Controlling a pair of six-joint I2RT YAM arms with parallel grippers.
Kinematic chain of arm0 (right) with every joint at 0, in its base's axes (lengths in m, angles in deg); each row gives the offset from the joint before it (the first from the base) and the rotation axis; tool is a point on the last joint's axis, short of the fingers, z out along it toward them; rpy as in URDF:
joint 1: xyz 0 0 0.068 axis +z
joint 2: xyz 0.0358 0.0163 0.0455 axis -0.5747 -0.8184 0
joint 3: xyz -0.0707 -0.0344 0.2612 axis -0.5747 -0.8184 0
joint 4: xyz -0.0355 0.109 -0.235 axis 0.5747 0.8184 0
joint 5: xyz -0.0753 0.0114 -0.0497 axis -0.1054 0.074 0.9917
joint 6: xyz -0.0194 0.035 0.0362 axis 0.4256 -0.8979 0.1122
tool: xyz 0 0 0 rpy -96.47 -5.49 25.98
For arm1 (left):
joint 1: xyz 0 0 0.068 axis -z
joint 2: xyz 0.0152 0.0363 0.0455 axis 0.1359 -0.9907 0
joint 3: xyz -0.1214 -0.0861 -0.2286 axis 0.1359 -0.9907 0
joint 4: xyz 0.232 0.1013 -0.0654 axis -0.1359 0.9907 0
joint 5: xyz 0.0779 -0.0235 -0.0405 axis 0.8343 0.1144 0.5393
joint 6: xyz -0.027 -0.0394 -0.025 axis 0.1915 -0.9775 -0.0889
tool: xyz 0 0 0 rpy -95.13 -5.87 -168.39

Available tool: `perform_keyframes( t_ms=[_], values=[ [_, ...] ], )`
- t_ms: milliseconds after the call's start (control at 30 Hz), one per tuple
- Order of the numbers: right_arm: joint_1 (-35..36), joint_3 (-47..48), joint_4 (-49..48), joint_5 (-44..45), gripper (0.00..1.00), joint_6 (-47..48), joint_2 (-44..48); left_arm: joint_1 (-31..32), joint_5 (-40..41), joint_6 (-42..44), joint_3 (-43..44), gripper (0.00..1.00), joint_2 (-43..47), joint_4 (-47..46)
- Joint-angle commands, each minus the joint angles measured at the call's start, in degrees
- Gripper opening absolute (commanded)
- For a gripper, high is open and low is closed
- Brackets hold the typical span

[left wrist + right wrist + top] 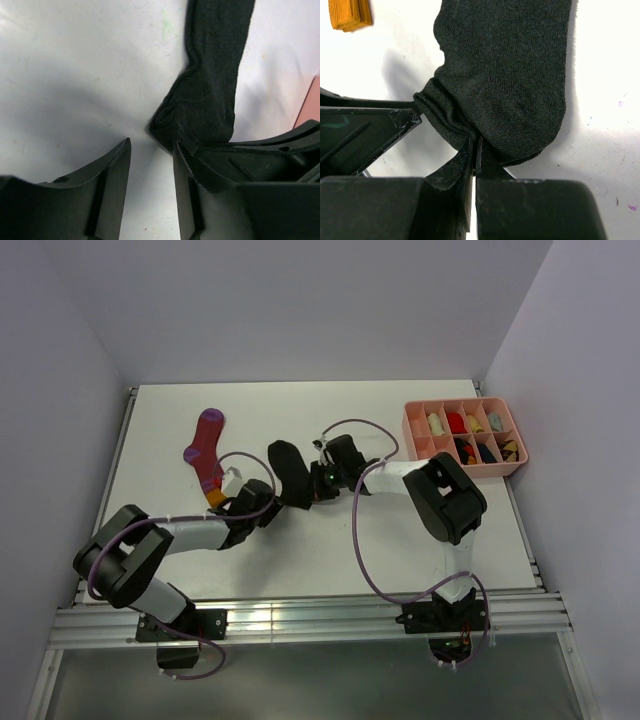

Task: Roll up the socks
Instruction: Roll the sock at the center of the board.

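Note:
A black sock lies on the white table between my two grippers. My right gripper is shut on a bunched fold at that sock's near end. The left gripper stands open, with only bare table between its fingers. The black sock's end lies just ahead of its right fingertip. In the top view the left gripper sits at the sock's lower left and the right gripper at its right. A magenta sock with an orange cuff lies to the left.
A pink compartment tray holding several rolled socks stands at the back right. Its edge shows at the right of the left wrist view. The left arm's finger shows beside the right gripper.

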Motion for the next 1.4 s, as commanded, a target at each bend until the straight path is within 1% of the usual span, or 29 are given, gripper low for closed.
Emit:
perform_keyframes(
  t_ms=[0,200,333,800,967,1033,1067,1100,1200,1233,1267,1300,1367],
  values=[
    [0.6,-1.9,1.7,5.0,0.0,-0.5,0.1,0.4,0.6,-6.1,2.1,0.43,-0.3,4.3],
    [0.9,-2.0,1.0,4.9,0.0,-1.0,0.0,0.6,-0.3,-7.1,2.4,0.42,-4.0,2.1],
    [0.9,-2.1,0.9,4.5,0.0,-1.5,0.0,0.6,0.9,-7.4,2.4,0.41,-5.3,1.0],
    [2.0,-2.3,0.1,2.1,0.0,-3.3,0.5,0.5,2.0,-8.1,5.5,0.29,-11.3,5.1],
    [2.4,-2.4,-0.1,1.4,0.0,-3.7,0.2,0.4,2.2,-7.4,6.8,0.18,-14.5,7.6],
    [2.6,-2.6,-0.1,1.2,0.0,-3.8,0.4,0.5,2.1,-6.9,7.5,0.1,-15.1,8.2],
    [2.6,-2.6,0.0,1.2,0.0,-3.8,0.8,0.4,2.1,-6.2,7.7,0.03,-15.6,8.9],
    [2.7,-2.7,0.0,1.4,0.01,-3.5,0.9,0.4,2.3,-5.8,8.4,0.0,-15.7,9.5],
    [2.9,-3.6,-0.4,1.8,0.05,-2.7,2.4,0.3,3.2,-3.3,10.3,0.0,-15.7,12.2],
    [3.0,-3.9,-0.6,2.0,0.11,-2.4,3.0,0.4,3.6,-2.0,11.0,0.0,-15.6,13.3],
    [3.1,-4.3,-1.3,2.4,0.14,-2.1,3.7,0.3,4.4,-1.2,11.7,0.0,-15.1,14.2],
    [3.2,-5.2,-1.7,3.1,0.2,-1.0,5.6,0.3,4.7,-0.4,13.1,0.0,-15.0,17.2],
    [3.5,-6.1,-2.4,5.8,0.26,0.5,7.4,0.3,5.7,1.9,14.6,0.0,-14.5,19.4]
  ],
)
